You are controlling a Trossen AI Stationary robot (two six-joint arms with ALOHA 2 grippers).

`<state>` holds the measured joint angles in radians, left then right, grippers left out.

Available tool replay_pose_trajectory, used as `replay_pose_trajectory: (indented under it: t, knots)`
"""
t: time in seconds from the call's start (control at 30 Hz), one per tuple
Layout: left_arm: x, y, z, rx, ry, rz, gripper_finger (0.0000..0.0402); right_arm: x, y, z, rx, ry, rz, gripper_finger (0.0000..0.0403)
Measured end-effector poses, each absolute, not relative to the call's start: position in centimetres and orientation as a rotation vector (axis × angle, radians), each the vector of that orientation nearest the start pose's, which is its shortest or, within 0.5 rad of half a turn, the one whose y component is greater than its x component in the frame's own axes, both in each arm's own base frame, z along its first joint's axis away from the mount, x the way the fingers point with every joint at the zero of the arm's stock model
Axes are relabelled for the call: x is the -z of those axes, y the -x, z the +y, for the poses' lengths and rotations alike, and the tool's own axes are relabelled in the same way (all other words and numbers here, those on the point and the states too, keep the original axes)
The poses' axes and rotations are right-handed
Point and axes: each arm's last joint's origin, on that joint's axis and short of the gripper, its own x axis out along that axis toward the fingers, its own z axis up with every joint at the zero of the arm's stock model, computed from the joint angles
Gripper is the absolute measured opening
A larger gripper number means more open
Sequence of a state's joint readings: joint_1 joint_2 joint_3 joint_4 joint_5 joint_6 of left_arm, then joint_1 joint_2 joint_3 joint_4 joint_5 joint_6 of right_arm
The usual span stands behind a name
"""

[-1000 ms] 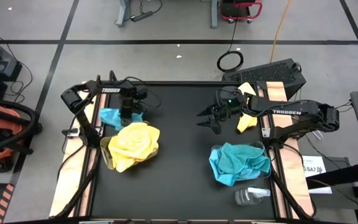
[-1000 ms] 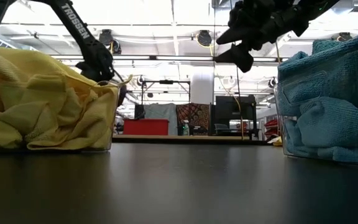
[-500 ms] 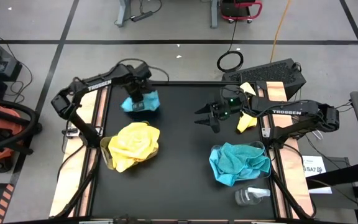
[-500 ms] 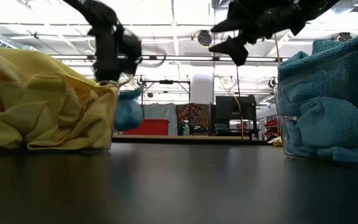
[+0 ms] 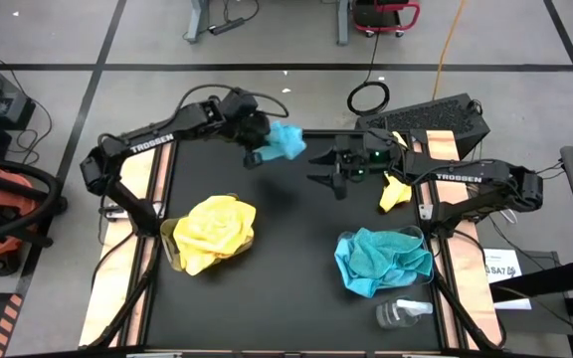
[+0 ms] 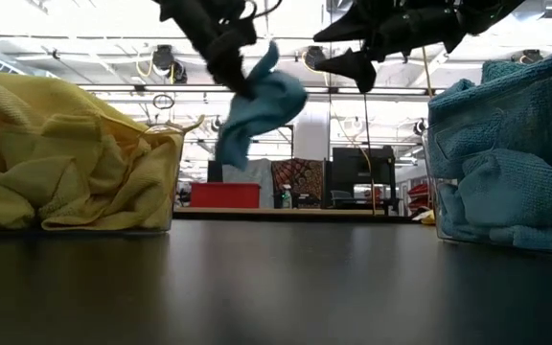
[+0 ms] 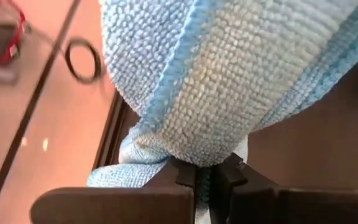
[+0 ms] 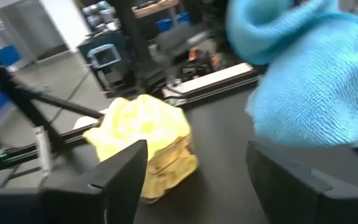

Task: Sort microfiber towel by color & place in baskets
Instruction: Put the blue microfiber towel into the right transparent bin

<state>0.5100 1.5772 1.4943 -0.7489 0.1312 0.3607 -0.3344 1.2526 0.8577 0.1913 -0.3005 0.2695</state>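
Observation:
My left gripper (image 5: pixel 260 140) is raised over the table's far middle, shut on a turquoise microfiber towel (image 5: pixel 286 141), which also shows in the low view (image 6: pixel 257 110) and fills the left wrist view (image 7: pixel 229 81). Just to the towel's right, my right gripper (image 5: pixel 322 178) stands open in the air, its fingers pointing toward the towel (image 8: pixel 309 81). A clear basket heaped with yellow towels (image 5: pixel 212 232) rests at the table's left. A second basket with turquoise towels (image 5: pixel 381 261) rests at the right. My left gripper pinches a bunched fold of the turquoise towel (image 7: pixel 199 163) between its two fingertips (image 7: pixel 185 175). The fingers slant downward toward the table's right. The towel (image 6: pixel 242 144) is lifted clear of the table and hangs slack below and beyond the fingers.
Loose yellow towels (image 5: pixel 396 191) lie on the table's right rail near my right arm, with another (image 5: pixel 394 142) farther back. A clear plastic bottle (image 5: pixel 401 313) lies near the front right corner. Bare dark tabletop (image 5: pixel 286 259) lies between the two baskets.
My left gripper has risen from beside the yellow basket at the table's far left and swung toward the right, tipping up from pointing steeply down. The turquoise towel came with it, lifted clear of the table. My right gripper tipped up toward level.

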Motion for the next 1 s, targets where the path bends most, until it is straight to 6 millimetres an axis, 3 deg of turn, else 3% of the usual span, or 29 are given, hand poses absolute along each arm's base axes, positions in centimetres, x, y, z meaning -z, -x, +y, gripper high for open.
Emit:
replay_pose_trajectory:
  t: [0.3,0.47,0.77,1.0]
  knots:
    - [-35.8,-32.6,13.4,-0.079,-0.016,0.522,0.0010,-29.6,-26.7,-8.9,0.221,-0.291,0.173,0.0328]
    - [-36.7,-33.8,11.4,0.054,0.044,0.409,0.0010,-29.8,-26.7,-9.1,0.300,-0.238,0.147,0.0345]
    - [-37.2,-35.1,8.8,0.135,0.006,0.334,0.0010,-29.7,-27.0,-8.6,0.112,-0.244,0.153,0.0339]
    - [-37.8,-35.4,8.5,0.141,-0.015,0.274,0.0010,-29.7,-27.2,-8.4,0.050,-0.273,0.146,0.0337]
